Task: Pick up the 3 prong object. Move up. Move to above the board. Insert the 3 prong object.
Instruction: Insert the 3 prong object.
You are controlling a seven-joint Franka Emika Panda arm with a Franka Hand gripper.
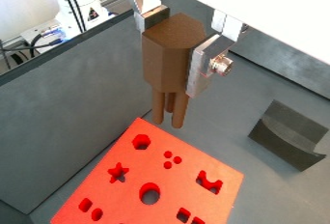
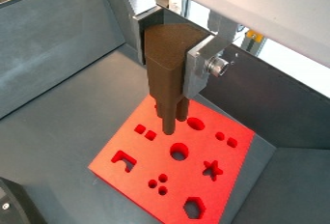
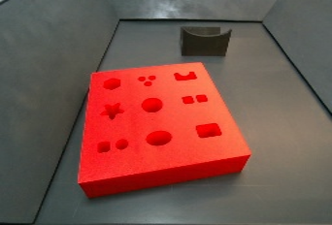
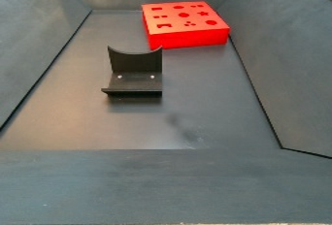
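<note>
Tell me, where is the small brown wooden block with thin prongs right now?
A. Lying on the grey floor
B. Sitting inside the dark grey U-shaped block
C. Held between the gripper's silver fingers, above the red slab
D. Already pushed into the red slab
C: in both wrist views the gripper clamps the brown pronged block, its prongs hanging clear above the red slab.

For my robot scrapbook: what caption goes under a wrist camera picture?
Gripper holding the small brown wooden 3 prong object, prongs down, above the big red board.
</note>
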